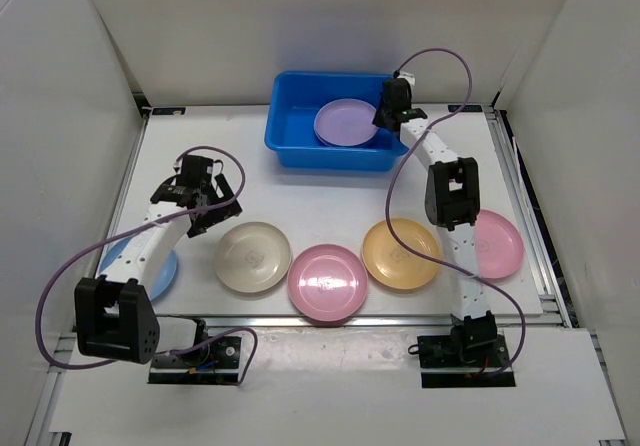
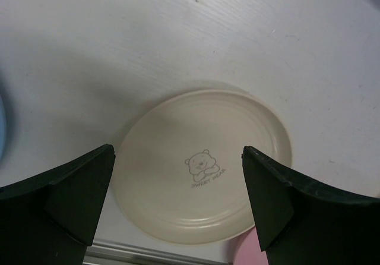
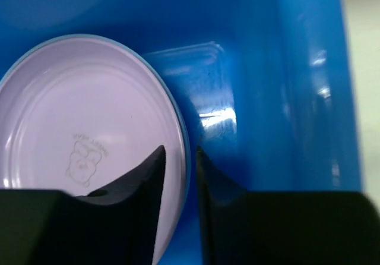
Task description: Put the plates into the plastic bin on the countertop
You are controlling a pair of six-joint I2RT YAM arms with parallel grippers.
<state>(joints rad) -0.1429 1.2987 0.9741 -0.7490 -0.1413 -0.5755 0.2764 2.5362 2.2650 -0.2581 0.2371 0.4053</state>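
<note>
White countertop [image 1: 205,138]; purple plate [image 1: 345,123] in blue bin [image 1: 310,153]

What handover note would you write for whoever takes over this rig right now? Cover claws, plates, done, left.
Left claw: wide open, above the beige plate, holding nothing.
Right claw: over the blue bin, narrowly parted astride the purple plate's rim; grip unclear.
Done: purple plate lies in the bin.
To do: light blue plate, beige plate, orange plate, middle pink plate, right pink plate, all on the table.

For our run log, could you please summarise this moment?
right tool: at purple plate in bin | left tool: open over beige plate
</note>
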